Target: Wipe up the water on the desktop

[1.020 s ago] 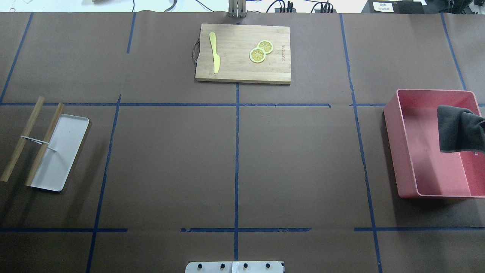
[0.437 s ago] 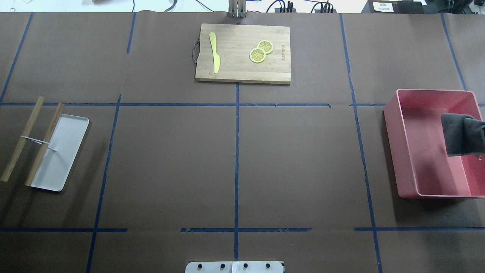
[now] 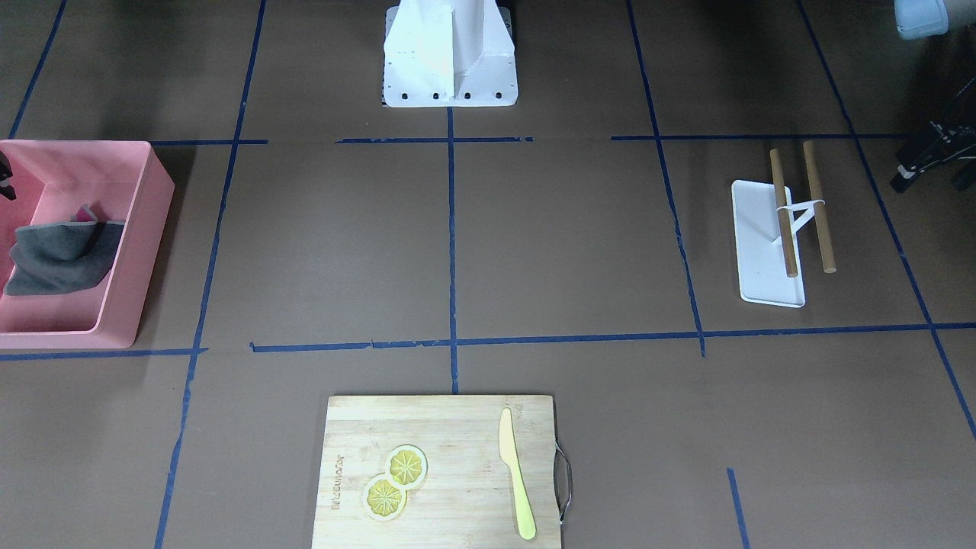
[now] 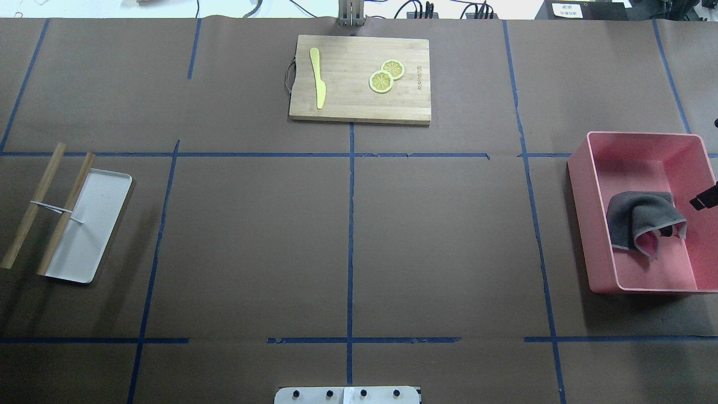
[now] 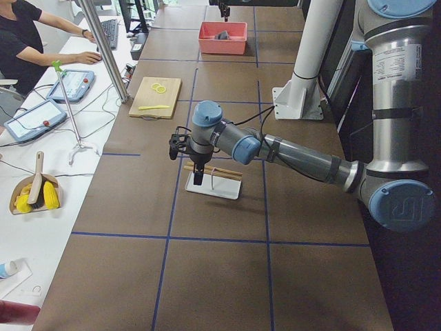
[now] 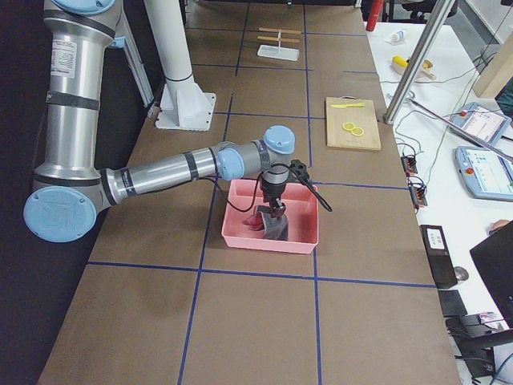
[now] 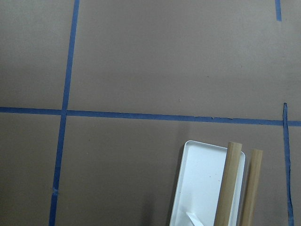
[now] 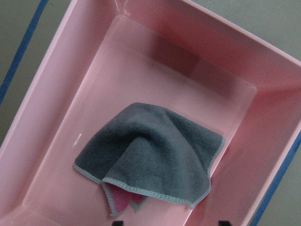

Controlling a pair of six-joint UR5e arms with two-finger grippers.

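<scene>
Scanning the edges first, says A: what sits along the rim of the surface point(image 4: 252, 241)?

B: Overhead view. Right edge, mid-depth: pink bin point(image 4: 583, 213), its right wall cut by the frame. Far centre: bamboo cutting board point(image 4: 359, 106), carrying a yellow knife point(image 4: 318, 78) and two lemon slices point(image 4: 386, 76). Left edge, mid-depth: white tray point(image 4: 95, 224), with two wooden rods point(image 4: 33, 207) on a thin white stand. Near centre: the robot's base plate point(image 4: 348, 395).

A: Open room for moving?

B: The widest stretch lies between tray and bin, and from the board to the base plate. It is matte brown, crossed by blue tape lines point(image 4: 350, 224).

A: The cloth?

B: A grey cloth point(image 4: 636, 219) lies crumpled near the middle of the bin floor, a pink underside showing at one corner. It touches only the bin.

A: Claws?

B: The right claw point(image 8: 171, 223) hangs above the bin. Its wrist view shows two dark tips set wide at the lower edge, nothing between them. The left claw point(image 5: 198, 181) hangs over the tray and rods, apart from them. It shows only from the side, but is wide open.

A: The room?

B: A white desk point(image 5: 41, 172) runs along the far side, with tablets point(image 5: 72, 83) and cables. An operator point(image 5: 21, 41) sits there.
</scene>
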